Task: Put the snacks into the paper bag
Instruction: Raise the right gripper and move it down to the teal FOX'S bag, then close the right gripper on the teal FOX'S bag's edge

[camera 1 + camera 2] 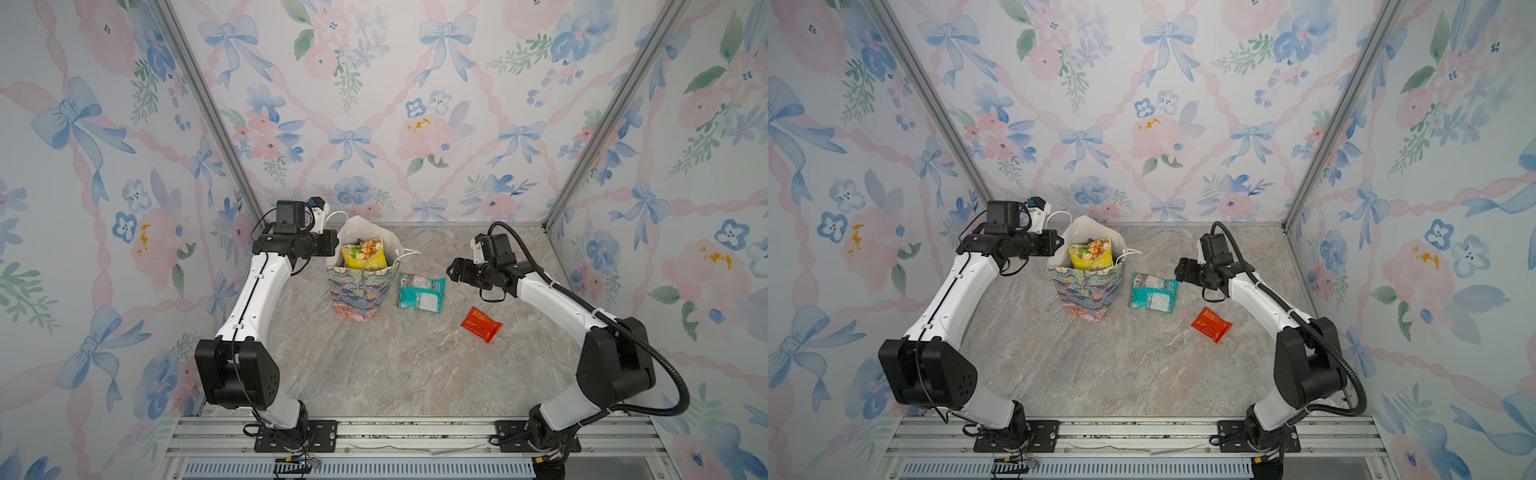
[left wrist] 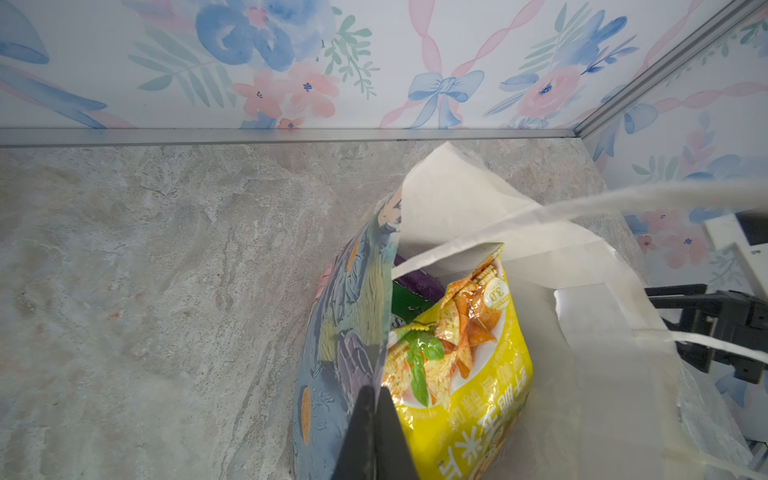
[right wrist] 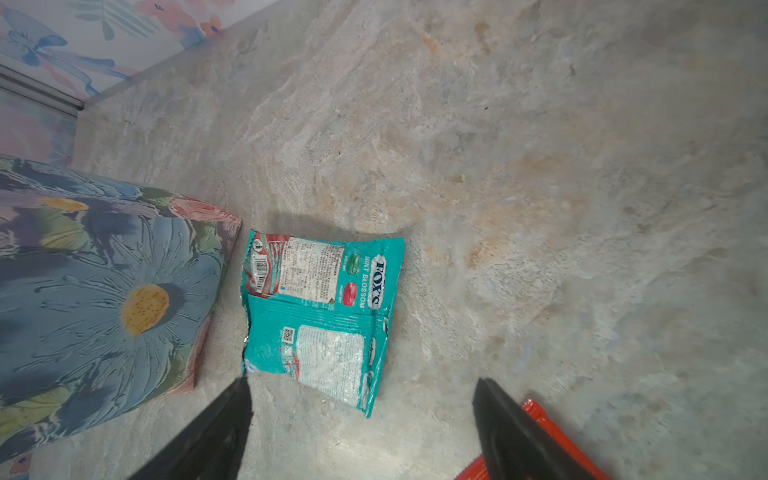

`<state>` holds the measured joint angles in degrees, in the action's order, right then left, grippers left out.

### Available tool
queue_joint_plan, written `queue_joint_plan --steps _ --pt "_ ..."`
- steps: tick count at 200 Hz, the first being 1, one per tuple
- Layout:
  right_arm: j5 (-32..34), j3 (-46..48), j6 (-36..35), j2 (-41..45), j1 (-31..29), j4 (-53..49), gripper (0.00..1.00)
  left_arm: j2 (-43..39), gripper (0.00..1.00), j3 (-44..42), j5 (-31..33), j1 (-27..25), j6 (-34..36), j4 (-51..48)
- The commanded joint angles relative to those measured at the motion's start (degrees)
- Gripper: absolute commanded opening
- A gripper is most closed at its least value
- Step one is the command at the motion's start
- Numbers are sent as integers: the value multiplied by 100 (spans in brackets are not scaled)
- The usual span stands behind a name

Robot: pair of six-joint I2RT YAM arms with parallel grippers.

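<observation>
Snacks (image 1: 364,258) partly bagged (yellow packet (image 2: 461,374) upright inside paper bag (image 1: 359,297)), teal packet (image 3: 320,320) lying just beside it, red-orange packet (image 1: 482,325) farther off; left gripper (image 2: 374,395) clamped on bag's rim, right gripper (image 3: 363,384) spread wide near teal packet; next, likely: lower, pinch it, lift over the mouth.

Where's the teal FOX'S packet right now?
In both top views the teal FOX'S packet lies flat on the table, just right of the paper bag, with the red packet farther right.
</observation>
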<state>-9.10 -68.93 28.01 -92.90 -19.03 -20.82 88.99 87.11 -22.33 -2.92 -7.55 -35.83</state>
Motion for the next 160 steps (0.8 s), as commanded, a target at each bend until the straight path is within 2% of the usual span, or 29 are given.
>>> queue_joint_plan --steps 1,47,160 --pt "-373 100 207 -410 32 351 82 -48 0 -92 9 12 102 -117" --pt "-707 103 411 -1053 40 644 73 -32 0 -92 9 14 104 -117" --pt "-1016 213 741 -1772 -108 1134 66 -15 0 -95 26 11 119 -117"
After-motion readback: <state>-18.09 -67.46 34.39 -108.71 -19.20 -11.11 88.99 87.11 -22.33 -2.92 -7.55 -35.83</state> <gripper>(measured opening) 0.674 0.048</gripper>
